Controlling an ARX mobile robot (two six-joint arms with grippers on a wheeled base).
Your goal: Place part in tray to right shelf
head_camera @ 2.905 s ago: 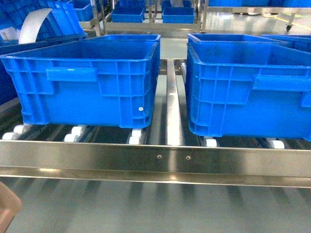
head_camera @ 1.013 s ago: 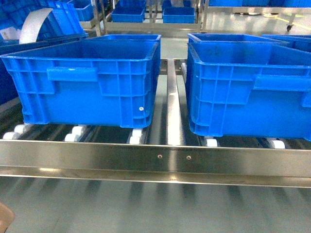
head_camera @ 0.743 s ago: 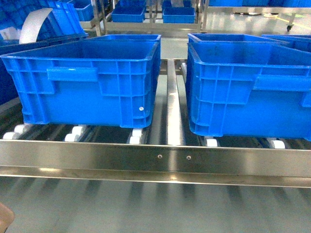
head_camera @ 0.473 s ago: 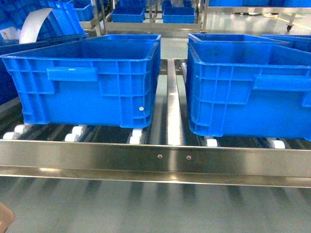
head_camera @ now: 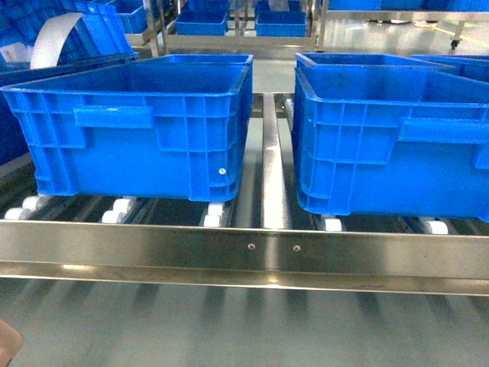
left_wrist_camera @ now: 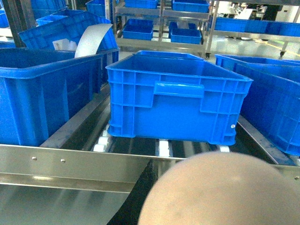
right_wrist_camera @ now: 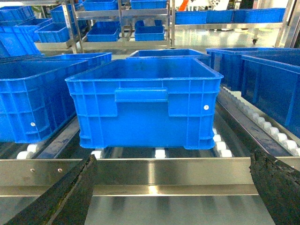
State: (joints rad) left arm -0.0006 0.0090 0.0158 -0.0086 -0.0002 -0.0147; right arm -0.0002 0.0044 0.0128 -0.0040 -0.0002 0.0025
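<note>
**Rack with two crates, part not in view**

Shrinking at the lower-left corner of the head view: the tan rounded object [head_camera: 8, 344], which filled more of that corner in the earliest frame and is now showing only a sliver. Crates and rack are sitting as before.

Item 1. Shelf [head_camera: 244, 256]: a stainless-steel rack, its long front rail running across the head view with two screws near the middle; white rollers [head_camera: 114, 212] are showing behind the rail.

Item 2. Left crate [head_camera: 137, 130] and right crate [head_camera: 390, 138]: large blue ribbed bins resting on the rollers, side by side, a steel divider strip lying between them.

Item 3. Right gripper [right_wrist_camera: 173, 197]: its two dark fingers [right_wrist_camera: 65, 197] are standing spread wide apart (nothing between them), pointing toward the rail and a crate beyond it.

Item 4. Left gripper: the left wrist camera is showing a blurred tan dome low in its frame, most likely held between the fingers, though I cannot tell how far they are closed.

Item 5. Blue part and cream tray: neither is appearing in any current view; their location cannot be told.
</note>
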